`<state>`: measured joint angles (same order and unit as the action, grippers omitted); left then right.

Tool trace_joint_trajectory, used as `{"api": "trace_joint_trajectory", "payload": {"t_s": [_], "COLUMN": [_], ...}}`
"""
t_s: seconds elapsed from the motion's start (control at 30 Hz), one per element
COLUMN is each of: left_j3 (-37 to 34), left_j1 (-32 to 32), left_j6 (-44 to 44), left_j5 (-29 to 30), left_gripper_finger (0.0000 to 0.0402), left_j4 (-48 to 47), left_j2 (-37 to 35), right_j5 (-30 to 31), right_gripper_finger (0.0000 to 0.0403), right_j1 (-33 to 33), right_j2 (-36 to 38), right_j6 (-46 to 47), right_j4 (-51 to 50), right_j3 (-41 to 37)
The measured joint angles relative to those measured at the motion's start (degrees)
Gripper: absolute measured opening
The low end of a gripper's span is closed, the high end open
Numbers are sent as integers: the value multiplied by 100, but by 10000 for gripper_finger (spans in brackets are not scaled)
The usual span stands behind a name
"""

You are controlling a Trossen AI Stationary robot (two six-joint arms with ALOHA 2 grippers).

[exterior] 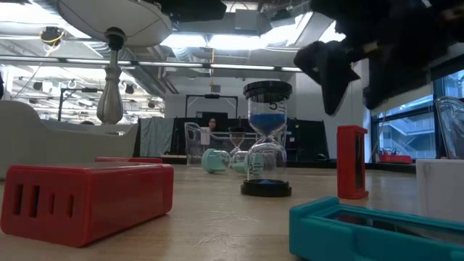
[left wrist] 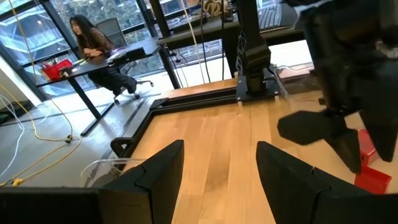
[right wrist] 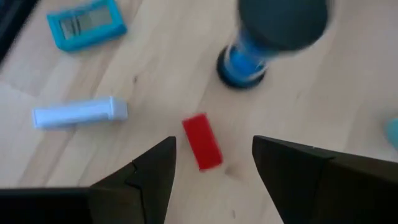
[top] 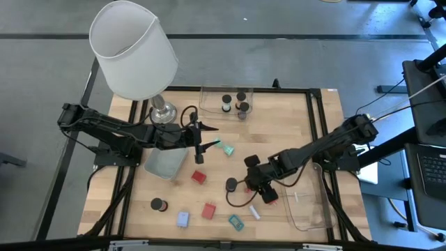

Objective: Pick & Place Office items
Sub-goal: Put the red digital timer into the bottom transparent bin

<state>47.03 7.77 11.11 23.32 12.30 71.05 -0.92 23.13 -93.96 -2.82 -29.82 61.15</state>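
Small office items lie scattered on the wooden table: a red block (top: 198,176), another red block (top: 209,210), an hourglass with black caps and blue sand (top: 231,185), a second hourglass, a pale-blue clip (top: 182,219), a teal clip (top: 236,222), a white stick (top: 254,211) and a teal piece (top: 225,148). My right gripper (top: 253,181) hovers open over a small red block (right wrist: 202,142), its fingers on either side above it, near the hourglass with blue sand (right wrist: 249,62). My left gripper (top: 202,143) is open and empty above mid-table, beside the teal piece.
A clear tray (top: 226,94) at the far edge holds three hourglasses. An opaque grey tray (top: 166,164) lies under the left arm, a second clear one under the right arm. The big white-shaded lamp (top: 132,49) stands at the far left corner. A person sits at a desk beyond the table.
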Motion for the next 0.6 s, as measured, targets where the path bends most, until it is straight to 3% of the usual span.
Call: {"api": "trace_joint_trajectory", "payload": {"t_s": [0.4,0.6], "left_j3": [2,2], "left_j1": [0,0], "left_j6": [3,7], "left_j5": [4,4], "left_gripper_finger": [198,198], "left_j4": [0,-13], "left_j2": [-2,-1], "right_j5": [-17,-124], "right_gripper_finger": [213,175], "right_j1": [40,39], "right_j2": [-627,-662], "right_j6": [-544,-533], "right_j4": [326,371], "right_j3": [1,3]}}
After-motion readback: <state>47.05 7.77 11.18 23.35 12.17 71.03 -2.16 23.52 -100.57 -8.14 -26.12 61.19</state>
